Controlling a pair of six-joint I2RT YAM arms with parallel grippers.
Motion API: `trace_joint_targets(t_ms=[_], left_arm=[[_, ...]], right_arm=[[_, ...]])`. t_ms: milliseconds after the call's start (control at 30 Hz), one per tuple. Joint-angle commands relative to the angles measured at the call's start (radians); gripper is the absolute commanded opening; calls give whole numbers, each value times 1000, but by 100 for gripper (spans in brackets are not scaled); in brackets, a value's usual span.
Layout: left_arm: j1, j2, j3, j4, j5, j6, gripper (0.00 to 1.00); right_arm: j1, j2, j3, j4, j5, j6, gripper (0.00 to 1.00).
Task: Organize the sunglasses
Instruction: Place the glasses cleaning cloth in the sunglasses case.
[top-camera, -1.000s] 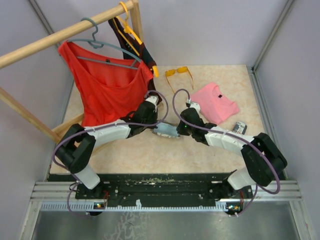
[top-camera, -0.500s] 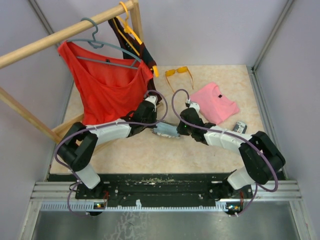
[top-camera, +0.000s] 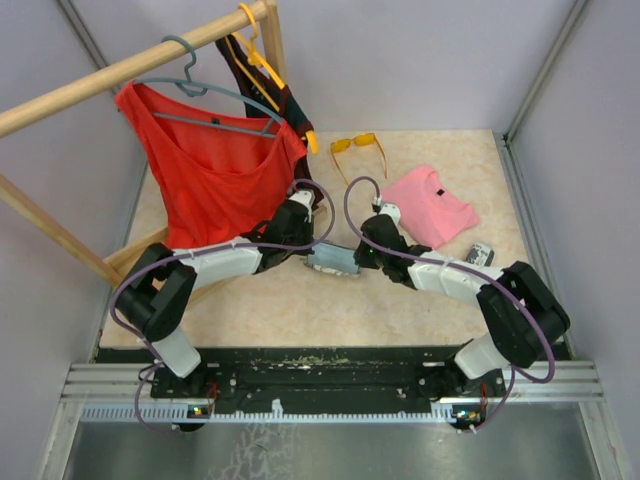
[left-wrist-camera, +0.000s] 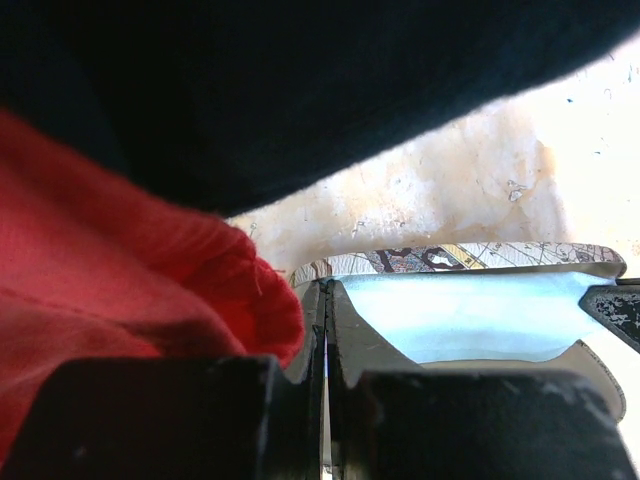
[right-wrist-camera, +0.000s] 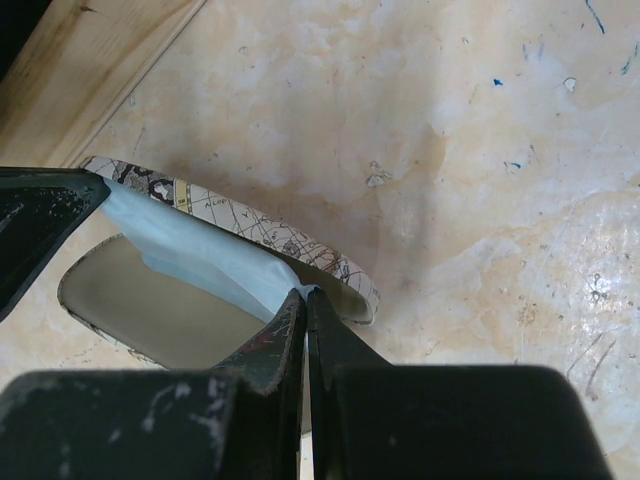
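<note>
The right hand is fully closed, and its tips pinch one corner of the light-blue cloth. The left hand is closed as well, on the opposite end of this cloth, as far as its own view shows. So the cloth is stretched between the two hands, just above the open glasses case. In my judgement they hold it by both ends so that it stays flat and either goes down into the case or comes out of it; which one, I cannot tell.

The case lies on the worktop with its patterned rim to the upper side of the right wrist view. I see no glasses inside it.

Around the left hand there is cloth: a red top at the lower left of its view and a dark garment across the upper part. Both hang from the wooden rack, so this arm has to reach in beside them.

The task's thing, the cloth, is right at both hands. The orange sunglasses lie open on the worktop at the upper centre of the top view, just above the pink garment. The second, greyish pair I cannot find in any view.

I judge the task to be at an early step, because this pair is not yet in a case.
</note>
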Motion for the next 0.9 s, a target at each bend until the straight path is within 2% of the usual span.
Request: trace_joint_targets(t_ms=[0, 867], left_arm=[[11, 19, 26, 29, 11, 15, 0], [19, 20, 19, 58, 13, 4, 0]], right_arm=[[-14, 18, 58, 45, 22, -7, 0], [-19, 47, 64, 49, 16, -17, 0]])
